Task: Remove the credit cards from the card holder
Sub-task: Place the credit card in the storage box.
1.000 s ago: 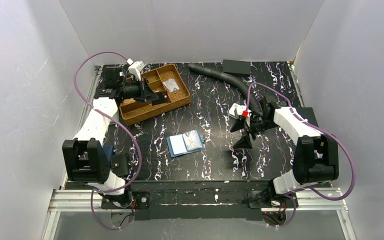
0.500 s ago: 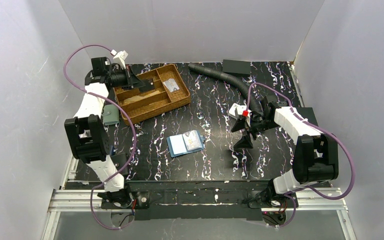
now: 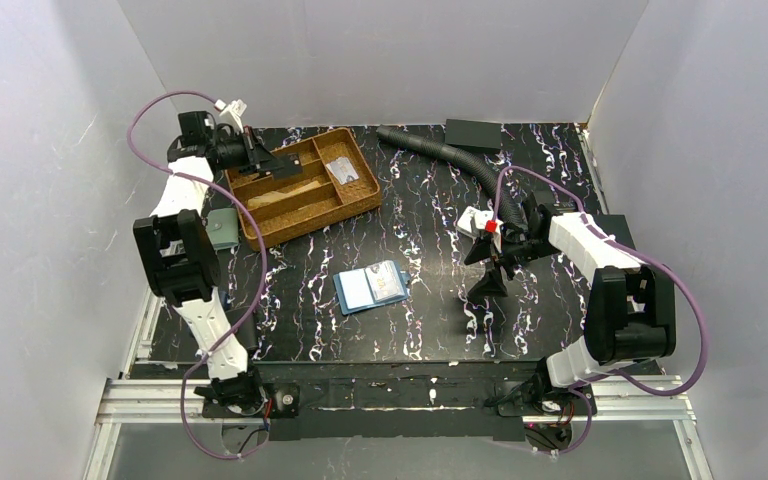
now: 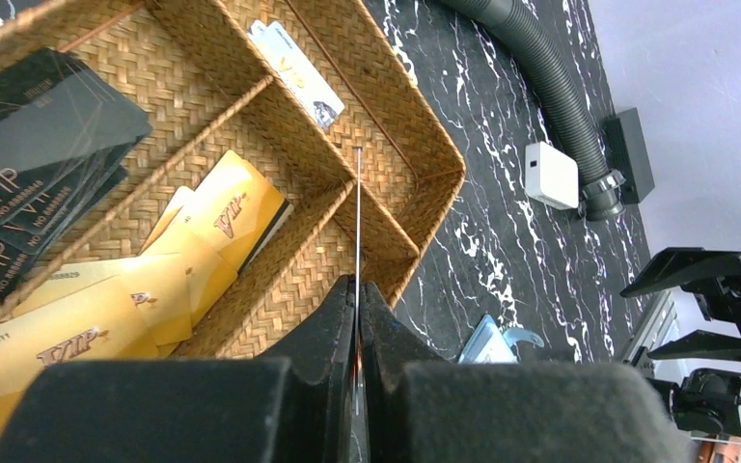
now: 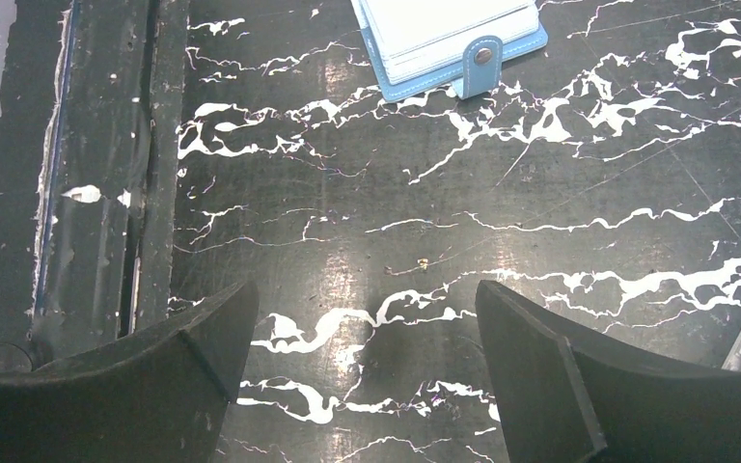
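The card holder [image 3: 371, 287] lies open in the middle of the table, light blue inside, with a printed credit card [image 3: 388, 282] showing on its right half. In the right wrist view the card holder [image 5: 449, 34] and its tab lie just ahead of my right gripper [image 5: 367, 328], which hangs open above bare table with nothing between its fingers. My left gripper [image 3: 278, 160] is far from the holder, over the back-left woven basket [image 3: 360, 200]. It is shut on a thin credit card [image 4: 358, 212], seen edge-on. The holder's corner [image 4: 502, 342] shows beyond the left gripper [image 4: 357, 285].
The basket [image 4: 386, 116] holds black VIP cards [image 4: 39, 125], gold VIP cards [image 4: 203, 212] and a white card [image 4: 299, 72] in separate compartments. A corrugated hose [image 3: 450, 160], a white box [image 3: 472, 218], a black box [image 3: 472, 133] and a pale green pouch [image 3: 222, 228] are also about.
My left arm has swung back and to the left, carrying its shut gripper to the basket's back-left corner and uncovering the green pouch. The right arm has barely moved.
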{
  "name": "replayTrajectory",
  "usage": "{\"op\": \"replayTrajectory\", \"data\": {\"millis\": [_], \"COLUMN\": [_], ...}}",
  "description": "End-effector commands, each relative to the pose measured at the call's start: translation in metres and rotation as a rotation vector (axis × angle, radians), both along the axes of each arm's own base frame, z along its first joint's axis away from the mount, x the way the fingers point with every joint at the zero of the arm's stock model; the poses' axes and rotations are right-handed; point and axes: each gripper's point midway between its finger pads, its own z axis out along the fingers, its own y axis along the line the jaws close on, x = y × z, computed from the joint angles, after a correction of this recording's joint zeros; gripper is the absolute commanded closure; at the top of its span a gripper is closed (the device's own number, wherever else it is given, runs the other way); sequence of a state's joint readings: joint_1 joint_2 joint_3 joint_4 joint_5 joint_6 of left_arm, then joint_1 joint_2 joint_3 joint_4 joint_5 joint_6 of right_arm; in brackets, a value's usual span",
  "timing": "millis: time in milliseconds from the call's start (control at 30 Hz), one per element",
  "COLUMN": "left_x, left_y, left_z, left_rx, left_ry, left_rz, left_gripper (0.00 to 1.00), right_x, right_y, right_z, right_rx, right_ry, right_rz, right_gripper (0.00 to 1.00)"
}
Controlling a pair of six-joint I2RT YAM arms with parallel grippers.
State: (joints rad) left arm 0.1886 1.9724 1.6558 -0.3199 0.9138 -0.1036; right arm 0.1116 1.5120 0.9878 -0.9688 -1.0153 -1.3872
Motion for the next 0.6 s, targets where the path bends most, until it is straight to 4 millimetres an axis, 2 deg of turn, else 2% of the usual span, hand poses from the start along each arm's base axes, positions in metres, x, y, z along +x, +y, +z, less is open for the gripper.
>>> {"op": "replayTrajectory", "data": {"millis": [0,567], "left_x": [0.012,0.048], "left_y": [0.009,0.031], "left_z": [0.02,-0.01], "left_rx": [0.009,0.078], "left_ry": [-0.045,0.043], "left_rz": [0.021,0.117], "left_gripper": [1.0,1.0], "right_x": [0.009,0.009], "right_y": [0.0,0.0], "right_z": [0.007,0.008], "right_rx": [0.009,0.005], "right_ry": [-0.022,-0.024], "right_rz": [-0.005,-0.004], "right_gripper": [0.08,0.08]}}
